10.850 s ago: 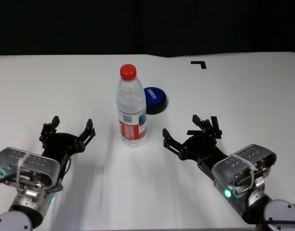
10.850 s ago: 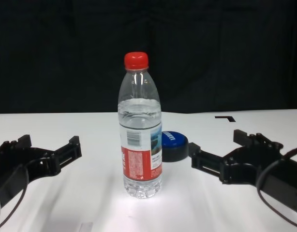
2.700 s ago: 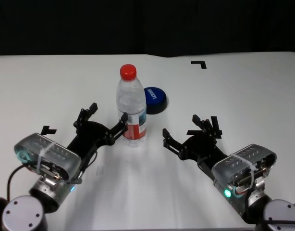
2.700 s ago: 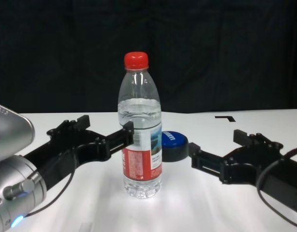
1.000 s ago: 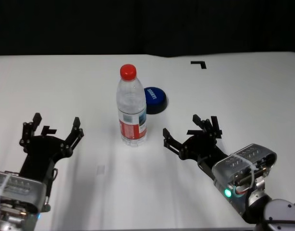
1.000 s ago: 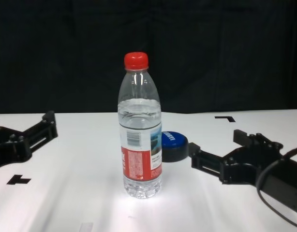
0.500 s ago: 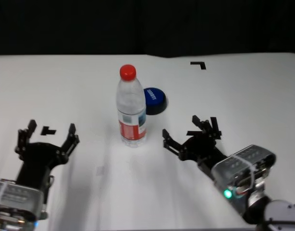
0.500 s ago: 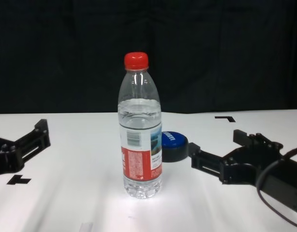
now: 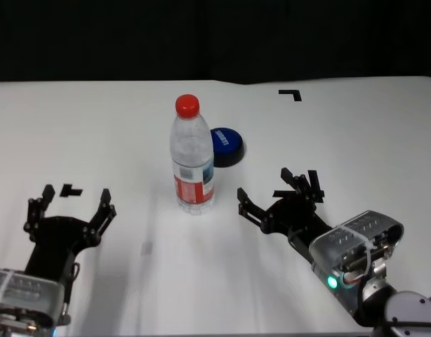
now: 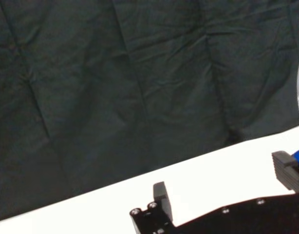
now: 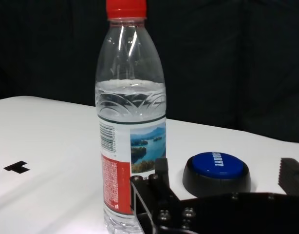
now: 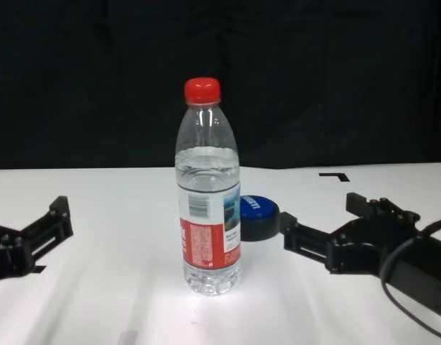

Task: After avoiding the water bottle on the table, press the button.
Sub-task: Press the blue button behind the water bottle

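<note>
Nothing of the task looks done yet — the button (image 9: 226,144) sits unpressed on the table (image 9: 356,140), with no gripper near it.

Going left to right: the left gripper (image 9: 69,208) hangs low over the near left part of the table, fingers spread, holding nothing, well apart from the water bottle (image 9: 192,158). The bottle stands upright near the middle, and the button lies just behind it, slightly to its right, close to it but not clearly touching. The right gripper (image 9: 277,194) hovers near the table's front right, fingers spread and empty, its tips pointing toward bottle and button.

What is left, by my judgement, is the whole approach — reaching round the bottle and pushing the blue dome down.

From the chest view the bottle covers the button's left part, and the left gripper is cut off at the frame edge. The button's white lettering is too small to read.
</note>
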